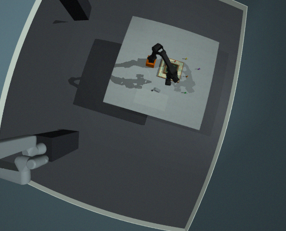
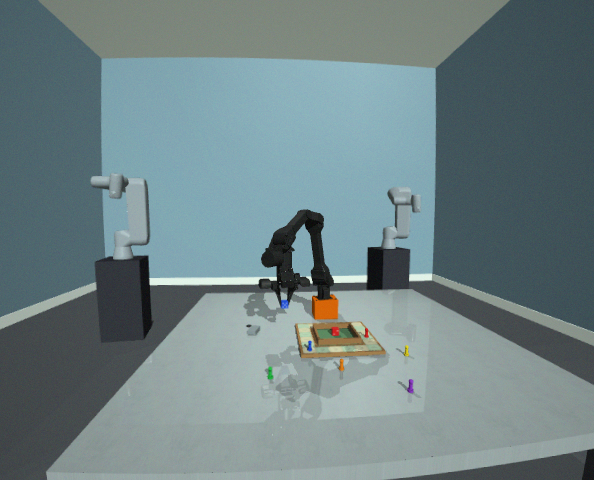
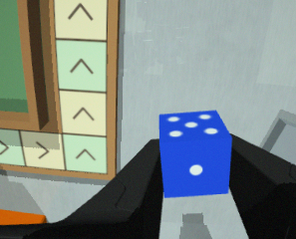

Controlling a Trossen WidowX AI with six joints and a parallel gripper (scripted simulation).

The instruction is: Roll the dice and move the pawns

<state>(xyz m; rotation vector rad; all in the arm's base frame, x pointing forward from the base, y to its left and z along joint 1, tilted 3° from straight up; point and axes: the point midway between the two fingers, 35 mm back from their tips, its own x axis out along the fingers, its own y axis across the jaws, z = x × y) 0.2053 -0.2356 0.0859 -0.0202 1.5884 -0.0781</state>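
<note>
Jaws gripped one blue die (image 3: 193, 153) above the tabletop (image 2: 442, 413); one red die (image 2: 334, 331) lay in the tray (image 2: 338, 341).

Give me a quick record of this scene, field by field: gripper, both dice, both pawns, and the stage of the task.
gripper: shut on blue die, lifted off the table
red die: in the tray
red pawn: on the board
blue pawn: on the board
stage: blue die not yet dropped
</note>
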